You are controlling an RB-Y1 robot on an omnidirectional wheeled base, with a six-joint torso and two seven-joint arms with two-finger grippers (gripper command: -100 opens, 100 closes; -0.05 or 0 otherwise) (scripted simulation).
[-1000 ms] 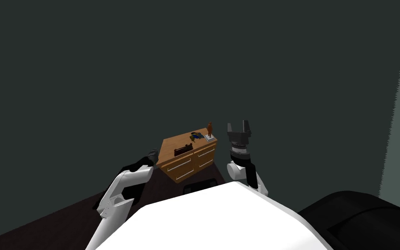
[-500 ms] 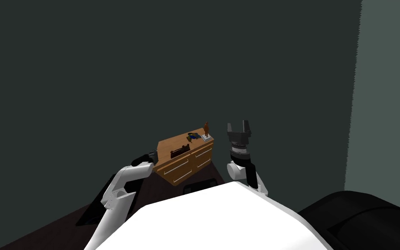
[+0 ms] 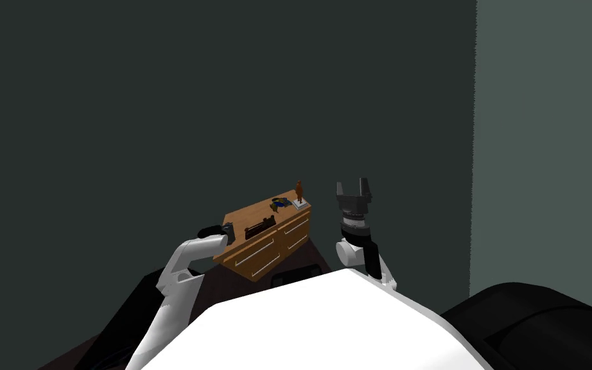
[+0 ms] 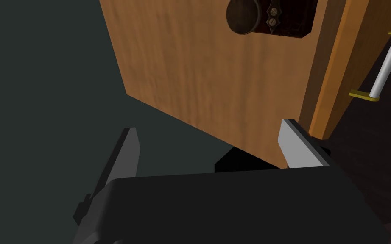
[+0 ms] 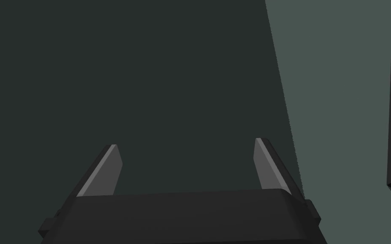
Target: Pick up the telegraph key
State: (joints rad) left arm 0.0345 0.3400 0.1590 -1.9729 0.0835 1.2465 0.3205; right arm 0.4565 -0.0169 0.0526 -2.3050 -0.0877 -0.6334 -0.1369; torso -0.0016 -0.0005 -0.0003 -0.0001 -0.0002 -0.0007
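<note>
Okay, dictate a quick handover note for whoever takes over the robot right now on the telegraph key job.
Left hand: open and empty, at the end of the wooden dresser, pointing across its top.
Right hand: open and empty, raised beside the dresser's other end.
Telegraph key: a dark thing lying on the dresser top near the front edge, ahead of the left hand and apart from it. A small brown figurine stands at the far end.
Done: the left hand is at the dresser.
Left: reach to the key, close on it, lift.
</note>
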